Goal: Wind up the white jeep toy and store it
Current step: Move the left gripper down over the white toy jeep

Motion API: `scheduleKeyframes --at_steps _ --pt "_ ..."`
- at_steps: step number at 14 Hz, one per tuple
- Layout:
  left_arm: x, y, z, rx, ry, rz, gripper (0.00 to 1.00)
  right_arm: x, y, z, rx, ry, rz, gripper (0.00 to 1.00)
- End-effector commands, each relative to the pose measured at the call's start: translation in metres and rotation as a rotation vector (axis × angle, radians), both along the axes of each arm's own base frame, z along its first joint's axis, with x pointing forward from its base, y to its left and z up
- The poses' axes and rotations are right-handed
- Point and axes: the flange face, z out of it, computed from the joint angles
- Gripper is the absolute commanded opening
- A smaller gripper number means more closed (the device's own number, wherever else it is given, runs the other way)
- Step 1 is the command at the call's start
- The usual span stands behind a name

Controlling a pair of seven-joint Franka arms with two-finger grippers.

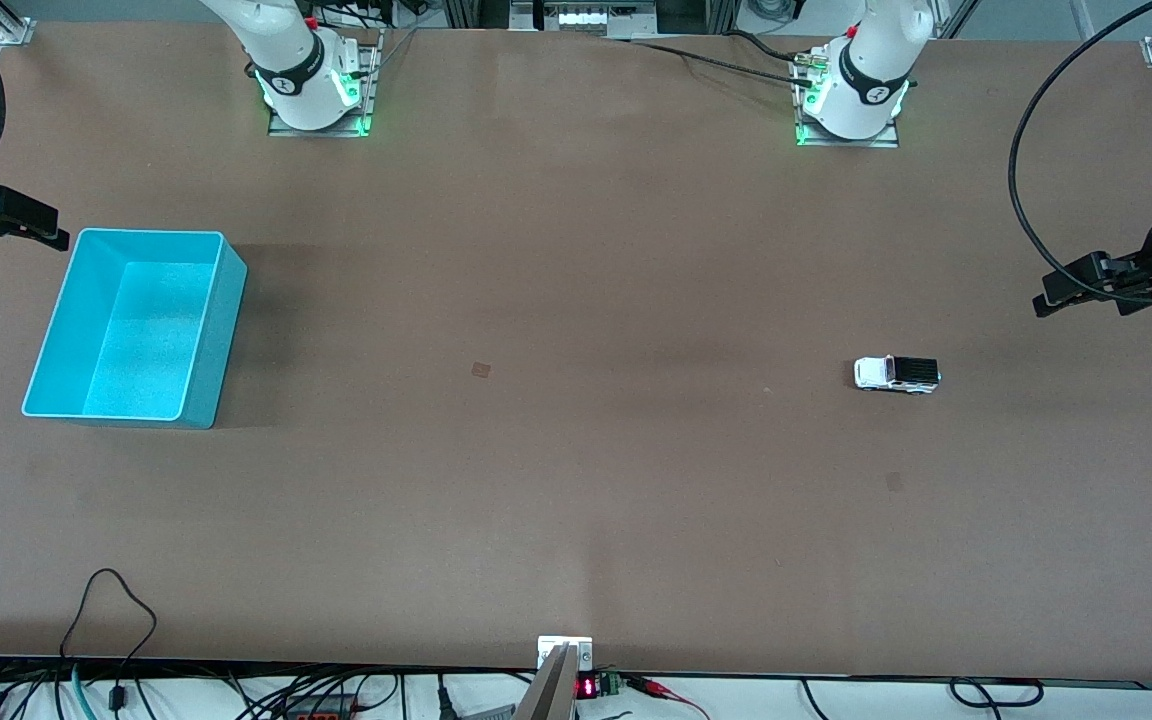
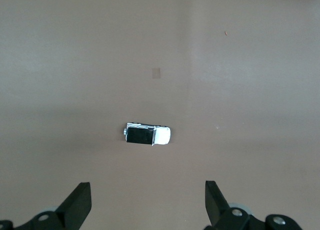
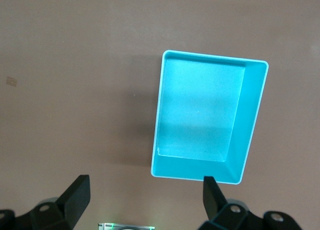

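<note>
The white jeep toy with a black rear section stands on the brown table toward the left arm's end; it also shows in the left wrist view. My left gripper hangs open and empty in the air at the table's edge, apart from the jeep; its fingers stand wide apart in the left wrist view. The teal bin stands empty toward the right arm's end and shows in the right wrist view. My right gripper is open and empty in the air beside the bin.
A small tape mark lies near the table's middle. The arm bases stand along the table's edge farthest from the front camera. Cables hang at the nearest edge.
</note>
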Motion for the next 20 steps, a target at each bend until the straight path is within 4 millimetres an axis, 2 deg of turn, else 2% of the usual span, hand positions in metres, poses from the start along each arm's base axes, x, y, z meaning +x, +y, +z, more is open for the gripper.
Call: scheduleKeyframes --at_steps 1,4,6,8,12,14,15,17,20 --pt "-0.010 0.001 0.004 0.026 0.007 0.008 1.00 -0.002 -0.004 0.000 -0.009 0.000 0.018 1.00" --pt "-0.009 0.000 -0.003 0.026 0.013 0.002 1.00 -0.002 -0.004 0.001 -0.010 -0.002 0.018 1.00" --pt "-0.008 0.002 -0.018 0.025 0.020 -0.009 1.00 -0.002 -0.004 0.000 -0.009 0.000 0.018 1.00" --pt "-0.008 0.002 -0.045 0.023 0.032 -0.052 1.00 -0.002 -0.004 0.001 -0.008 -0.002 0.018 1.00" --pt "-0.006 -0.002 -0.108 0.025 -0.029 -0.287 1.00 -0.001 -0.004 0.000 -0.006 -0.001 0.017 1.00" --pt "-0.017 0.000 -0.144 0.016 0.013 -0.374 1.00 0.000 -0.004 -0.003 -0.002 0.003 0.014 1.00" --pt "-0.019 0.000 -0.158 0.006 0.035 -0.442 1.00 0.000 -0.005 -0.003 0.000 0.003 0.013 1.00" --pt "-0.020 0.004 -0.197 -0.026 0.092 -0.566 1.00 -0.001 -0.007 -0.003 0.000 0.006 0.009 1.00" --pt "-0.024 0.010 -0.237 -0.075 0.141 -0.758 1.00 -0.001 -0.007 -0.003 0.000 0.005 0.009 1.00"
